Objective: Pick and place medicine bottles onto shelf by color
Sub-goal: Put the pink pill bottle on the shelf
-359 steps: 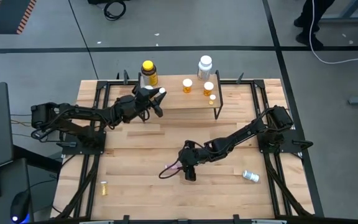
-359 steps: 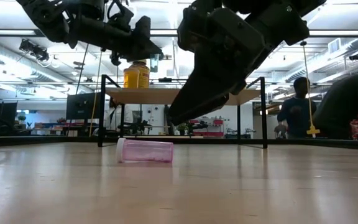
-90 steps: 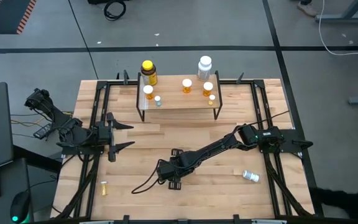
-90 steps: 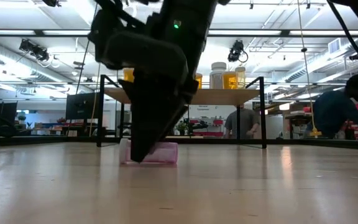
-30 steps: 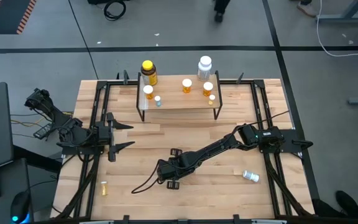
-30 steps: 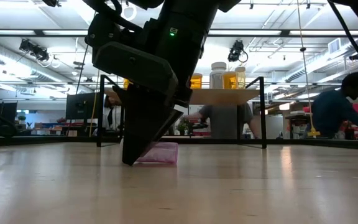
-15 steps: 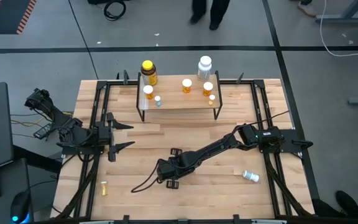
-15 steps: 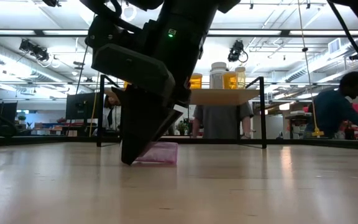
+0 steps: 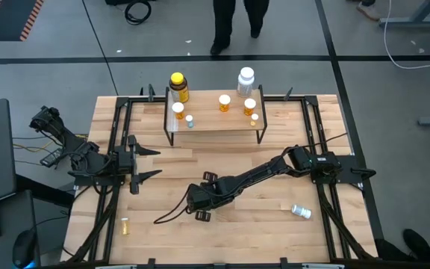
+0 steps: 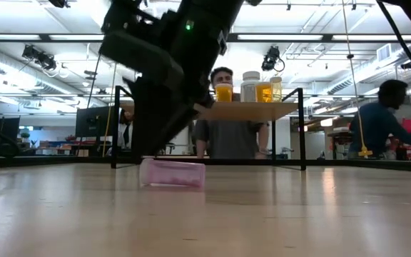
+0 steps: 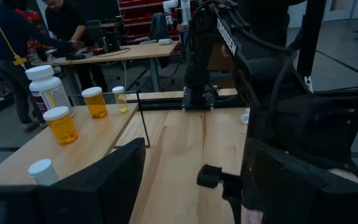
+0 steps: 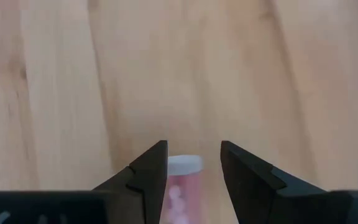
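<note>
Wooden planks make up the table (image 9: 163, 179), ringed by a black frame, with grey floor around it and a person (image 10: 227, 114) standing behind the far edge. At the far side stands the shelf (image 9: 215, 119), a light plank on thin black legs; on and by it are a big yellow bottle (image 9: 178, 86), a big white bottle (image 9: 245, 79), orange white-capped vials (image 9: 225, 102) and a tiny vial (image 9: 189, 120). The right gripper (image 9: 200, 203) reaches across to the middle of the table near its front, its fingers (image 12: 148, 174) parted narrowly and straddling a pink vial (image 10: 172, 173) that lies on its side on the wood; in the low view the gripper hangs just above it, and I cannot tell whether the pads touch. The left gripper (image 9: 146, 162) waits at the left side, fingers wide apart and empty. A small yellow vial (image 9: 125, 226) lies near the front left corner, and a white bottle (image 9: 301, 211) lies on its side toward the front right.
</note>
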Available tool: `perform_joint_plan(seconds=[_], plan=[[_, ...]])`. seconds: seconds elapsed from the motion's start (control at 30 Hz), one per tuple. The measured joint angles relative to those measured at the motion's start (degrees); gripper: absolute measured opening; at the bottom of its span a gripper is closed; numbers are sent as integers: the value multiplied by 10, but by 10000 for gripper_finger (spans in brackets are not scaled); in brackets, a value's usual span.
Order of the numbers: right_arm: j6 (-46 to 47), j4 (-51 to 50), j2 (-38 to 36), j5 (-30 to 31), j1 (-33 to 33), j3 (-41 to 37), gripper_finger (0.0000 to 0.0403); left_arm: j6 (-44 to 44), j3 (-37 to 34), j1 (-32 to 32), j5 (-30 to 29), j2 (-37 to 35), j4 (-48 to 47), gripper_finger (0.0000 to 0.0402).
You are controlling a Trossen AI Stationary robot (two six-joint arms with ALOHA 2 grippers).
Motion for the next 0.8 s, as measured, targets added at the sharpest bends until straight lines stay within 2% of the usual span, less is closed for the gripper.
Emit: perform_joint_plan(seconds=[0.23, 0.4, 0.47, 0.6, 0.7, 0.8], plan=[[-12, 12, -30, 68, 0, 0, 158, 0, 0, 0, 0, 0, 0, 283], [-23, 14, -50, 80, 0, 0, 158, 0, 0, 0, 0, 0, 0, 283], [-21, 8, -51, 68, 0, 0, 158, 0, 0, 0, 0, 0, 0, 283], [11, -20, -44, -24, 0, 1, 158, 0, 0, 0, 0, 0, 0, 283], [32, -56, -33, -24, 2, -3, 159, 0, 0, 0, 0, 0, 0, 283], [35, -41, -29, -24, 4, -3, 169, 0, 0, 0, 0, 0, 0, 283]])
